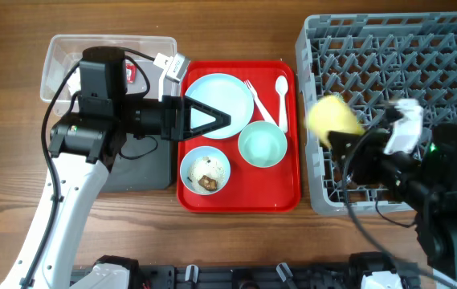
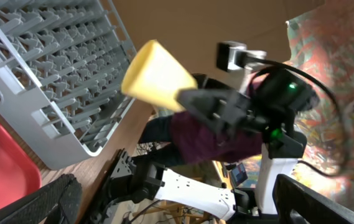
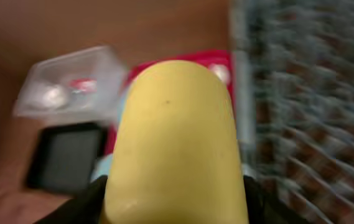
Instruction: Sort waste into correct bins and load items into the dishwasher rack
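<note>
**Overhead view.** The right tool (image 1: pixel 339 136) is gripping the small yellow plastic cup (image 1: pixel 332 117) and holding it tilted above the left edge of the large grey plastic pegged dishwasher rack (image 1: pixel 421 56). The left tool (image 1: pixel 225 119) is hovering over the pale blue round plate (image 1: pixel 224 90) on the flat red serving tray (image 1: pixel 280 185). Its arm is covering much of the shallow black rectangular tray (image 1: pixel 148 168) on the wooden bench (image 1: pixel 236 32). A white plastic fork (image 1: pixel 252 92) and a white plastic spoon (image 1: pixel 282 95) are lying side by side just right of the plate. The mint green bowl (image 1: pixel 262 146) is sitting below them. The small pale blue bowl (image 1: pixel 189 164), carrying white rice and a brown chunk (image 1: pixel 208 175), is sitting at the red tray's lower left. The clear plastic rectangular tub (image 1: pixel 55 68) is standing at the upper left, with a red wrapper (image 1: pixel 130 74) showing inside.

**Left wrist view.** The left tool's fingers are standing wide apart at the lower corners, holding nothing. Ahead, the cup is jutting from the right tool beside the rack's rim.

**Right wrist view.** The picture is blurring. The cup is filling the centre between two dark fingers and blocking most of the red tray. The tub and black tray are showing at left, the rack at right.
</note>
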Controlling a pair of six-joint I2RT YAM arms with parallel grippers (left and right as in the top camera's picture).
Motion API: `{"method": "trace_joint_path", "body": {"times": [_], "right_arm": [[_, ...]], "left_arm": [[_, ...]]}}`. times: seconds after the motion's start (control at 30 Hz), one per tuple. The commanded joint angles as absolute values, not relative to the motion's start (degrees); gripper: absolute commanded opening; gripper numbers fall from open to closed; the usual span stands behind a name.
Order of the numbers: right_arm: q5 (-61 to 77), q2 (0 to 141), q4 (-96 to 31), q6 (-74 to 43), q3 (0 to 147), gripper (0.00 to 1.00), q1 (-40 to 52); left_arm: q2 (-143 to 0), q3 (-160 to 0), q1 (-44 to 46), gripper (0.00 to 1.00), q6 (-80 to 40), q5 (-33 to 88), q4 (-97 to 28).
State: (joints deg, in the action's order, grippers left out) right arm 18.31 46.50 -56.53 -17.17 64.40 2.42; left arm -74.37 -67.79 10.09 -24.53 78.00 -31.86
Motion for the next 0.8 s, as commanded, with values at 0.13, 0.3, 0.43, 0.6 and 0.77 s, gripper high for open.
{"method": "trace_joint_path", "body": {"times": [0.13,0.3,0.43,0.6,0.77], "right_arm": [[2.6,58.1,-67.3,-22.4,65.0,0.44,-0.5],[3.9,70.8,-70.9,-18.0,65.0,0.45,-0.5],[4.1,76.1,-71.2,-17.8,65.0,0.47,-0.5],[4.3,77.5,-65.7,-17.0,65.1,0.76,-0.5],[8.5,70.3,-64.1,-16.4,69.4,0.78,-0.5]], "left_arm": [[-74.3,-68.2,9.7,1.0,-24.3,78.1,-31.8],[-74.3,-68.2,9.7,1.0,-24.3,78.1,-31.9],[-74.3,-68.2,9.7,1.0,-24.3,78.1,-32.0],[-74.3,-68.2,9.9,1.0,-24.2,78.1,-32.1],[-74.3,-68.2,9.9,1.0,-20.2,75.4,-36.4]]}}
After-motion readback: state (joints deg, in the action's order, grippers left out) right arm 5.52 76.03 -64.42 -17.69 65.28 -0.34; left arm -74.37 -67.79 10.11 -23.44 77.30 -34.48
